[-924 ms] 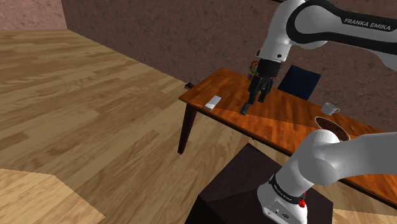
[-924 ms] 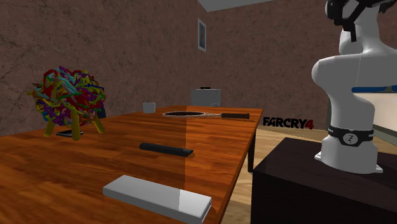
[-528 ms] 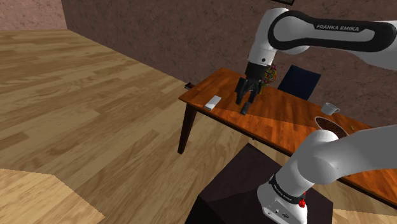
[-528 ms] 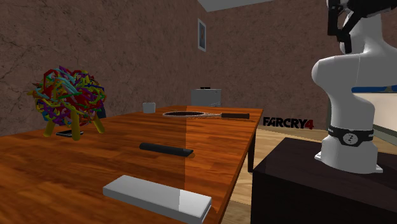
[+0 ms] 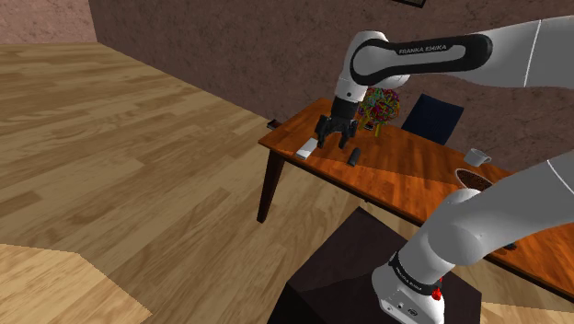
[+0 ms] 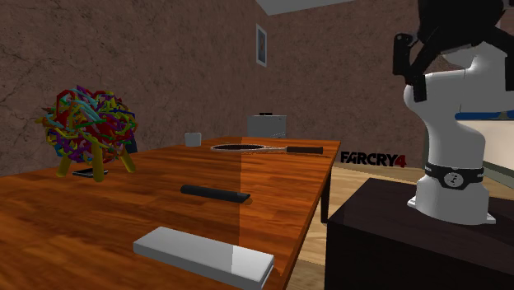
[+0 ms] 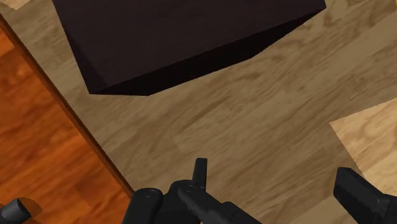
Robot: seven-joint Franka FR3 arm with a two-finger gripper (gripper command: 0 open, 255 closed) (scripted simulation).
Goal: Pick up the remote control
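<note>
A flat white-grey slab, the remote (image 5: 308,147), lies near the corner of the orange wooden table (image 5: 414,181) at the shoulder view's left. It fills the foreground as the remote (image 6: 203,254) in the second exterior view. A black rod (image 5: 354,157) lies just right of it, also seen as the rod (image 6: 215,192) and its end (image 7: 15,209). My gripper (image 5: 334,140) hovers high over the floor, off the table's front edge, open and holding nothing. In the wrist view the gripper (image 7: 280,189) looks past the table edge (image 7: 38,140) onto the floor.
A colourful tangled ball (image 5: 382,105) on a stand sits at the back of the table. A dark blue panel (image 5: 432,118), a white cup (image 5: 475,156) and a round dark hoop (image 5: 479,184) lie further right. My dark stand (image 5: 368,276) is by the table's front.
The gripper has swung to the shoulder view's left. Fingers stay open; nothing on the table moved.
</note>
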